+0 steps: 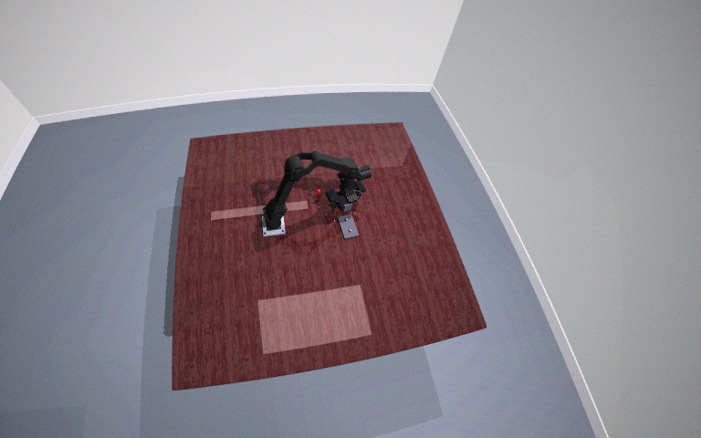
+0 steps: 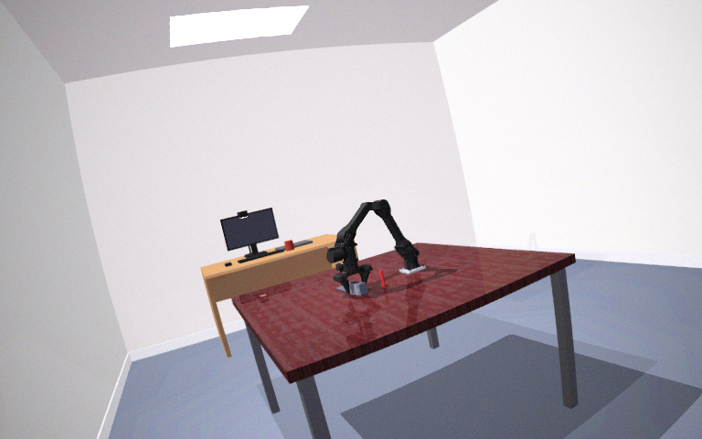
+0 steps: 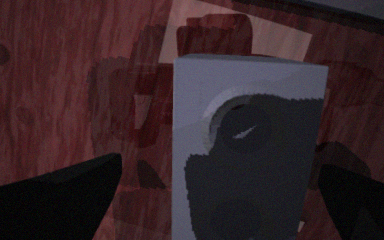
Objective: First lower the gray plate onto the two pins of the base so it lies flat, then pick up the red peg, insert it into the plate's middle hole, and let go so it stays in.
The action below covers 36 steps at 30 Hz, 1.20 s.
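Note:
The gray plate (image 1: 347, 206) (image 2: 358, 289) (image 3: 192, 85) lies on the table beside the base. In the wrist view one hole shows clearly, a second is dim in shadow, and its near end is cut off. My gripper (image 1: 347, 200) (image 2: 356, 286) (image 3: 220, 169) is open and low over the plate, with one finger on each side and gaps between fingers and plate. The dark gray base (image 1: 352, 224) (image 3: 350, 6) lies flat with two bare pins on top. The red peg (image 1: 319, 195) (image 2: 382, 278) stands upright on the table, between the plate and the arm's mount.
The arm's white mount (image 1: 266, 231) (image 2: 412, 270) stands on the dark red table (image 1: 413, 288) (image 2: 465, 274). The arm arches above the table between mount and plate. A separate wooden desk (image 2: 269, 269) with a monitor (image 2: 249, 229) and a red mug (image 2: 289, 245) stands beyond the table.

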Each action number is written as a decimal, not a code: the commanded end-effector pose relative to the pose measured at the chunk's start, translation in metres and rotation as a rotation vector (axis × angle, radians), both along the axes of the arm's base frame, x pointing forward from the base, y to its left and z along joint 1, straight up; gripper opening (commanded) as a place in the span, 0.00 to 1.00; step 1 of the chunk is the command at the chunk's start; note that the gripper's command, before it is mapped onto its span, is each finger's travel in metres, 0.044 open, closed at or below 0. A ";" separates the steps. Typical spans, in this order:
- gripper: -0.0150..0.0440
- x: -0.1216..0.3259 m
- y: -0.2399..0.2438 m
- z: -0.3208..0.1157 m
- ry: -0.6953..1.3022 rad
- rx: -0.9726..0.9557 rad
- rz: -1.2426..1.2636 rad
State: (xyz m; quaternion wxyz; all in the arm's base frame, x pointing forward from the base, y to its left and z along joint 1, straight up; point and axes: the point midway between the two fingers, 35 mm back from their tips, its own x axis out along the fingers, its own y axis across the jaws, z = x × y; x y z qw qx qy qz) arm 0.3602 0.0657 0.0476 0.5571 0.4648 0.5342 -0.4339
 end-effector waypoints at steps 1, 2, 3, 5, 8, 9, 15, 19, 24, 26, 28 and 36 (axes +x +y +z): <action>1.00 -0.003 -0.001 -0.008 0.016 -0.006 -0.004; 0.96 -0.003 -0.001 -0.008 0.016 -0.006 -0.004; 0.91 -0.003 -0.001 -0.008 0.016 -0.006 -0.004; 0.82 -0.003 -0.001 -0.008 0.016 -0.006 -0.004; 0.69 -0.003 -0.001 -0.008 0.016 -0.006 -0.004; 0.64 -0.003 -0.001 -0.008 0.016 -0.006 -0.004; 0.51 -0.003 -0.001 -0.008 0.016 -0.006 -0.004; 0.46 -0.003 -0.001 -0.008 0.016 -0.006 -0.004; 0.25 -0.002 0.000 0.000 0.016 -0.006 -0.004; 0.25 -0.001 0.000 0.006 0.016 -0.006 -0.004; 0.25 -0.001 0.000 0.012 0.016 -0.005 -0.004; 0.25 0.000 0.001 0.037 0.016 -0.005 -0.004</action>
